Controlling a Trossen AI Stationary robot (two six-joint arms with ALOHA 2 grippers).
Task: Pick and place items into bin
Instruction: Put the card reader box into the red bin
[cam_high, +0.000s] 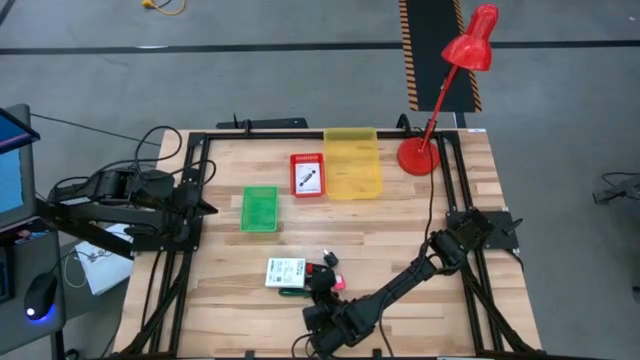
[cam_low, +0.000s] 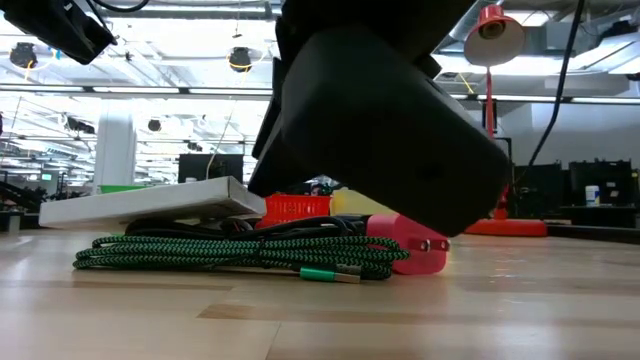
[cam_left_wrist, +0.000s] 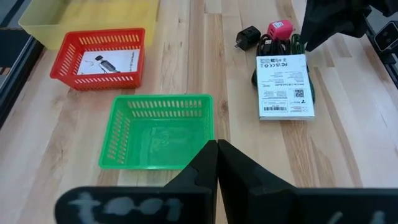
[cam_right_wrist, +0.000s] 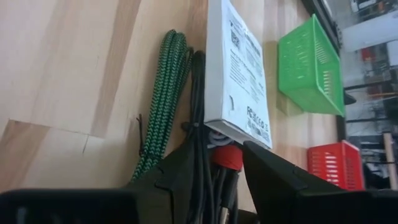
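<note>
A small heap lies near the table's near edge: a white printed box (cam_high: 285, 272) (cam_right_wrist: 239, 74) resting on a green-black braided cable (cam_right_wrist: 163, 93) (cam_low: 230, 250) and black cables (cam_right_wrist: 199, 124), with a pink-red charger (cam_low: 410, 250) (cam_high: 337, 285) and a black adapter (cam_left_wrist: 249, 36) beside them. My right gripper (cam_high: 322, 295) (cam_right_wrist: 217, 148) is low over this heap and open; its fingers stand on either side of the black cables and a red piece (cam_right_wrist: 227, 158). My left gripper (cam_high: 210, 207) (cam_left_wrist: 217, 144) waits shut at the table's left edge, to the left of the green bin. My right gripper comes at the heap low, slanting from the table's near side, with the black cables (cam_right_wrist: 214, 186) and the red piece between its open fingers (cam_right_wrist: 180, 168). Whether the fingers touch them, I cannot tell.
Three bins stand toward the far side: a green one (cam_high: 259, 208) (cam_left_wrist: 155, 130), a red one (cam_high: 307, 175) (cam_left_wrist: 99, 59) with a white card in it, and a yellow one (cam_high: 352, 162). A red desk lamp (cam_high: 420, 155) stands at the far right corner.
</note>
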